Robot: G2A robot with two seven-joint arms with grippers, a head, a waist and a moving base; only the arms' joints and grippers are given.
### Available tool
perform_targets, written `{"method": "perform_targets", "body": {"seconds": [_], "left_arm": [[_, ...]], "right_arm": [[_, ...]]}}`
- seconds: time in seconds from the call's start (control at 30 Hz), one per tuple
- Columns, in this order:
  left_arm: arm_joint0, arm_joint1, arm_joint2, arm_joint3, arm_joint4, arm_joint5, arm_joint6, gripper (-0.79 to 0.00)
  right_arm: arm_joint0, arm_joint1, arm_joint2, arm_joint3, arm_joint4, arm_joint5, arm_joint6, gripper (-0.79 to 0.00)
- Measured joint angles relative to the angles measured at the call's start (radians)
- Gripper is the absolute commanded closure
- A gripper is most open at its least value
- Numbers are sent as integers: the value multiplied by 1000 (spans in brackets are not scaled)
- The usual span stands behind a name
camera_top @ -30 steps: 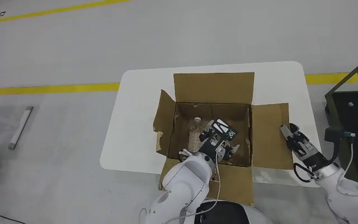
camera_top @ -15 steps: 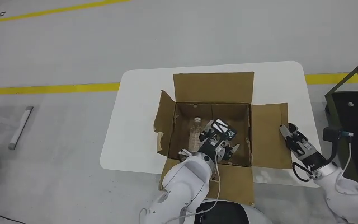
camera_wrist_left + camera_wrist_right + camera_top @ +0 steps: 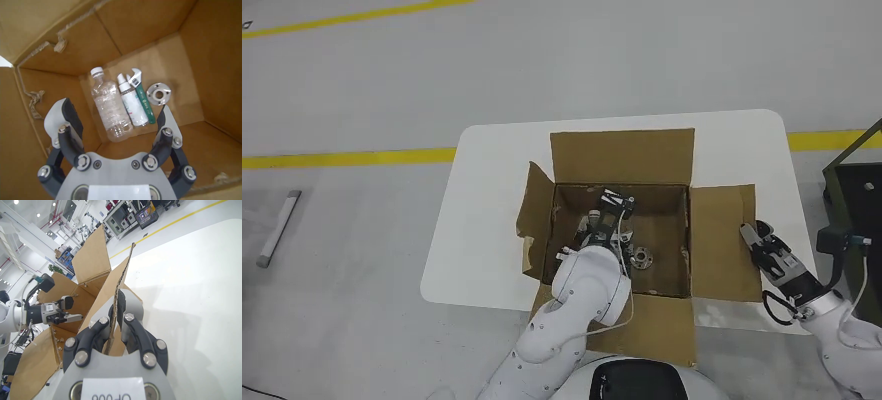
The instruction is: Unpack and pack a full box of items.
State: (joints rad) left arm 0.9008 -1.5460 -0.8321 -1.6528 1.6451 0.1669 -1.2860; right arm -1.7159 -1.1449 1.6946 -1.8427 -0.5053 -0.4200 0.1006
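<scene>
While my left gripper [image 3: 115,106] hangs spread over the box [image 3: 151,28] | my right gripper [image 3: 117,303] clamps its flap [image 3: 111,281].

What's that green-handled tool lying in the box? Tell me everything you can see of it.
It is an adjustable wrench with a silvery metal head, an open mouth and a green handle with pale print. It lies flat on the floor of the box, against a white spray bottle. A metal flange sits close by, not touching it.

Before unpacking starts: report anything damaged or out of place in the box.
The box has torn, shredded cardboard along its flap folds. Inside, the bottle, spray bottle, wrench and flange lie neatly side by side, nothing spilled.
</scene>
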Motion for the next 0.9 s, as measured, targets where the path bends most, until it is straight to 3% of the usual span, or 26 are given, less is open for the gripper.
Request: {"method": "perform_targets", "body": {"seconds": [0.23,0.73,0.9], "left_arm": [[-48,-20,5,113,17,14,-10,-785],[-32,-19,-2,130,19,8,22,-785],[-29,-36,-53,145,-143,58,31,-785]], "right_arm": [[-6,-2,-1,-5,-9,0,-3,0],[-4,-4,0,-3,-24,-3,-1,0],[1,-6,-7,-7,-26,-1,0,0]]}}
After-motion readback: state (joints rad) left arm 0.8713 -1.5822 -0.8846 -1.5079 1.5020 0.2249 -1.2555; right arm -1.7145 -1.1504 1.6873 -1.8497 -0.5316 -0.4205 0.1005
